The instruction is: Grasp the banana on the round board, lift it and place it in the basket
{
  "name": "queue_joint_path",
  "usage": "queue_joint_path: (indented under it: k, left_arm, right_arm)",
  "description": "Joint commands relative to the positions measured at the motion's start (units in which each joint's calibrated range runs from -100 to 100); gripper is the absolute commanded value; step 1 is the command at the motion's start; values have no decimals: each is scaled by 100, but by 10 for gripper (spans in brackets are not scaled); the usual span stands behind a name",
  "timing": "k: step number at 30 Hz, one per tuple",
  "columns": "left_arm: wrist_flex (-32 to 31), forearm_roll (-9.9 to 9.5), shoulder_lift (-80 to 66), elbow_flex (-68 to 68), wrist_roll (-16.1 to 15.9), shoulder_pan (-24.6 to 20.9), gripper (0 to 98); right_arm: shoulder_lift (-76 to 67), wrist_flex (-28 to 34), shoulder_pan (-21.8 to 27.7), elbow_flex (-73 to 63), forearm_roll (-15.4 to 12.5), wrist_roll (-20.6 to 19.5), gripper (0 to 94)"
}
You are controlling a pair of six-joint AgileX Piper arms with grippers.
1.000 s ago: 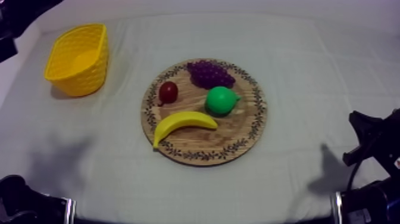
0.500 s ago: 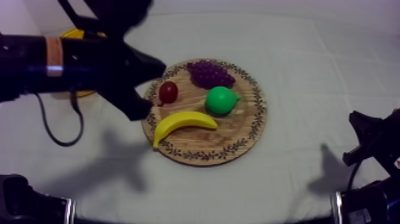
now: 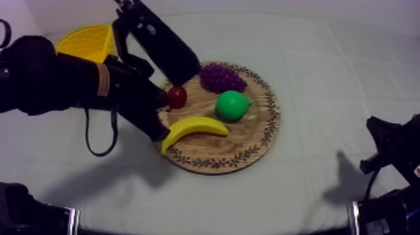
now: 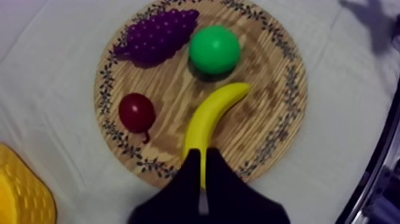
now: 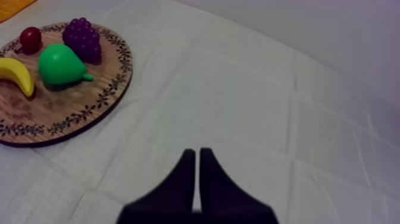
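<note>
Our left end effector, seemingly closed on nothing, hovers over one end of the banana on the wooden board; we judge it light, rigid, slick, best pinched mid-curve.

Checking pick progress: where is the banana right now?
Top view: the banana lies on the wooden board, its near left part, beside the pear, left gripper at its end.

Yellow basket partly behind left arm
</note>
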Motion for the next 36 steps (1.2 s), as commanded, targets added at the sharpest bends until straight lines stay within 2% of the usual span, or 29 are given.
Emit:
queue_joint_path:
  k: [1,4,10,11,14,16,18,21,24,28,30,32,36]
  left_arm:
    - [-62,-107,60,73,-244,14,84]
    - [88,-221,97,79,-340,58,122]
    - [216,-271,46,73,-289,34,159]
    - [178,-270,38,97,-255,14,212]
    - [103,-245,34,137,-97,-73,459]
    - [13,-129,43,130,-36,-182,628]
    - [30,-20,61,78,-86,-228,730]
    - [89,6,107,22,-152,-180,812]
    - [60,64,182,4,-278,-128,835]
    - [-78,365,291,-70,-563,-164,814]
    - [-131,337,361,-109,-509,-124,774]
    - [-197,228,435,-109,-393,-63,748]
    - [-159,146,621,-133,-286,-35,743]
  right_arm:
    - [-4,4,1,-3,-2,2,5]
    - [-4,4,1,-3,-2,2,5]
    - [-4,4,1,-3,-2,2,5]
    - [-4,4,1,-3,-2,2,5]
    - [-4,4,1,-3,-2,2,5]
    - [-4,4,1,-3,-2,2,5]
    - [-4,4,1,-3,-2,2,5]
    - [-4,4,1,-3,-2,2,5]
    - [-4,4,1,-3,-2,2,5]
    - [-4,4,1,-3,-2,2,5]
    - [-4,4,1,-3,-2,2,5]
    - [-4,4,1,-3,-2,2,5]
    - [-4,4,1,-3,-2,2,5]
